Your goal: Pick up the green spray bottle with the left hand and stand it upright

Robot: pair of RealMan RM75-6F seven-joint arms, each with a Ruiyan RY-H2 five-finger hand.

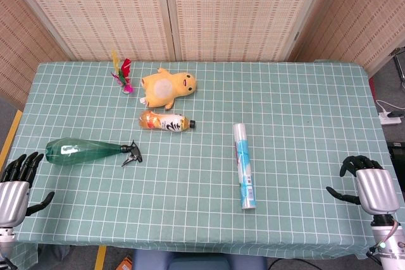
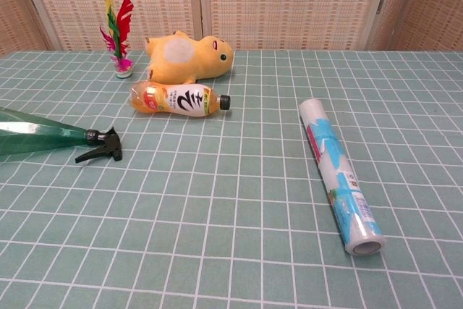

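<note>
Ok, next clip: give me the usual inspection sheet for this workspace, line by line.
Surface: table under a green checked cloth, flat.
Job's things: green spray bottle lying on its side near the left edge, black trigger nozzle pointing toward the table's middle; not yet touched.
Clutter: orange drink bottle on its side; yellow plush toy behind it; feathered shuttlecock standing upright; rolled tube lying lengthwise right of centre.
Hands: left hand at the near left edge, holding nothing, fingers apart; right hand at the near right edge, holding nothing.
Cables: white cable and plug on the floor at right.
Surroundings: woven screen panels behind the table.
</note>
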